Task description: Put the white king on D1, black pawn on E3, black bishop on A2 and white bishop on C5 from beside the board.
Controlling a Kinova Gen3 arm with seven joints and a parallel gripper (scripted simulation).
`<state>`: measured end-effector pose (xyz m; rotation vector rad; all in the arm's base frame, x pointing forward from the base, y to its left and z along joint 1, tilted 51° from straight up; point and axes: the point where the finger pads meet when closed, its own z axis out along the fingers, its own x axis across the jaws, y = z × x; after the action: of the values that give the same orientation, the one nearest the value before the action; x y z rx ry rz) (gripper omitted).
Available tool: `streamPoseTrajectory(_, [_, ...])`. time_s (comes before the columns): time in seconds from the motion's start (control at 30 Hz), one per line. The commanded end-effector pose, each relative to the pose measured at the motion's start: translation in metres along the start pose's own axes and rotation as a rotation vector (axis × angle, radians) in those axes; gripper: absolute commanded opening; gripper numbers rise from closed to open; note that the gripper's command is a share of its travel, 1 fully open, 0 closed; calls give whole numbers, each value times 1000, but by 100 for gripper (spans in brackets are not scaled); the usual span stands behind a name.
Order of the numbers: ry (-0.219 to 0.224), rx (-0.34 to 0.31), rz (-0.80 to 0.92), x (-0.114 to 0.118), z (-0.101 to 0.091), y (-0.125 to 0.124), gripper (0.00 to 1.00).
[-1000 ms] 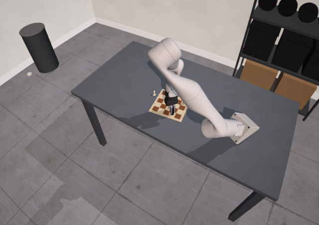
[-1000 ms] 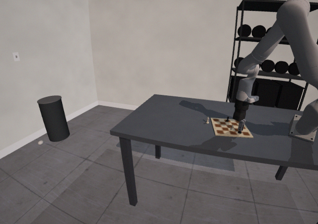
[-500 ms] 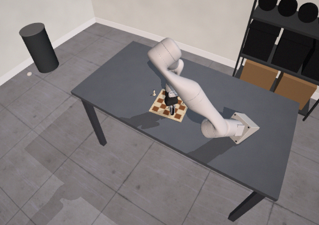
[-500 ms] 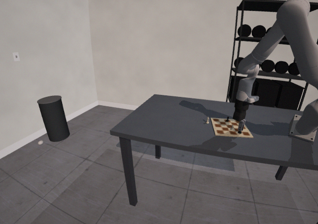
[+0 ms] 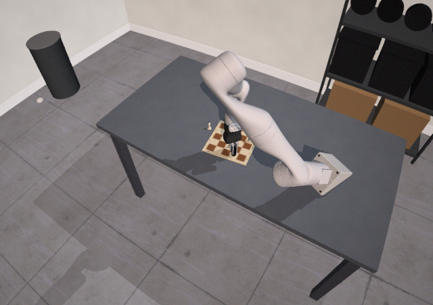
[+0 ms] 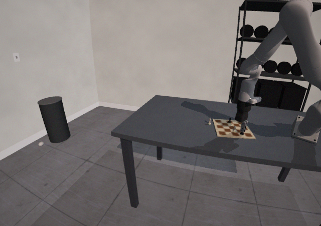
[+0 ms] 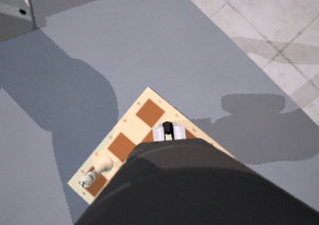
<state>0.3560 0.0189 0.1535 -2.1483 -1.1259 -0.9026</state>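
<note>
Gripping what looks like the black bishop (image 5: 233,153) (image 6: 242,133) (image 7: 167,127), the tool (image 5: 233,150) (image 6: 243,130) (image 7: 167,128) stands over the chessboard's (image 5: 218,150) (image 6: 227,134) (image 7: 135,127) near-right part; the target square probably lies directly beneath the piece.

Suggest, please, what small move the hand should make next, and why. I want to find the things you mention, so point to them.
I would probably ease the hand (image 5: 233,151) (image 6: 243,129) (image 7: 167,128) straight down until the black piece (image 6: 242,133) (image 7: 167,127) seats: it is pinched between the fingers, low over the chessboard (image 5: 245,162) (image 6: 249,135) (image 7: 151,112), and I cannot tell whether its base touches yet.
</note>
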Motion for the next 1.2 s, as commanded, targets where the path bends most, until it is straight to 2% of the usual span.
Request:
streamPoseTrajectory(0.0, [1,-2,-5,1,2,0,0])
streamPoseTrajectory(1.17, [1,-2,-5,1,5,0,0])
